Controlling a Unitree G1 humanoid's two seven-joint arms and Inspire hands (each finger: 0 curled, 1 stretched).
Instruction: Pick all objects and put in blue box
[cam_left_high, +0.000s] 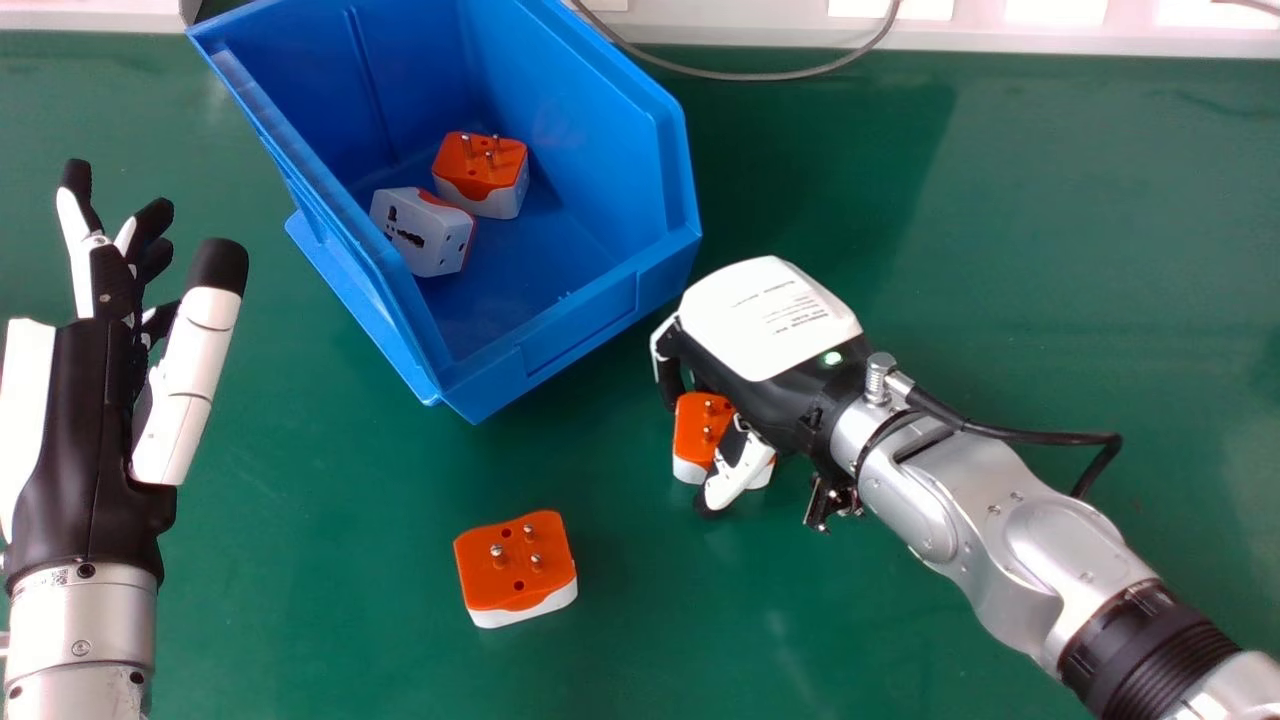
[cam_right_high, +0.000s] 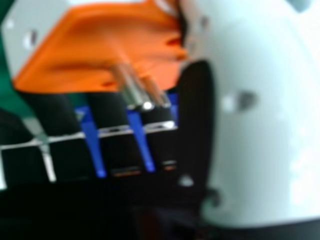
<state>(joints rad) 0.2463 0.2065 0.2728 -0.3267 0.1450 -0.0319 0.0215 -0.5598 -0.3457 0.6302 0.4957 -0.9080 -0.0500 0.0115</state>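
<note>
Nearest the head cam, the robot's black-and-white L hand (cam_left_high: 90, 420) is up at view's L w/ fingers extended & relaxed, thumb spread, nothing in it. R hand (cam_left_high: 770, 330), same colours, on a silver forearm, is palm-down just beside the big blue plastic open-top box (cam_left_high: 585, 345), fingers & thumb curled round an orange-and-white blocky plug adapter (cam_left_high: 697, 425), metal pins showing; can't tell if it's off the table. R hand cam: same adapter btwn thumb (cam_right_high: 260, 125) & fingers, pins out. Another orange-topped, white-based adapter (cam_left_high: 515, 565) sits on the green tabletop (cam_left_high: 1100, 250), 3 pins up, btwn L & R hands, nr view's bottom, apart from box. In box, on its floor: 1 orange/white adapter w/ pins up (cam_left_high: 480, 165), & just beside it 1 mostly white adapter (cam_left_high: 415, 230), tilted, socket holes showing. Thin grey cable (cam_left_high: 760, 77) at the table's far edge.
</note>
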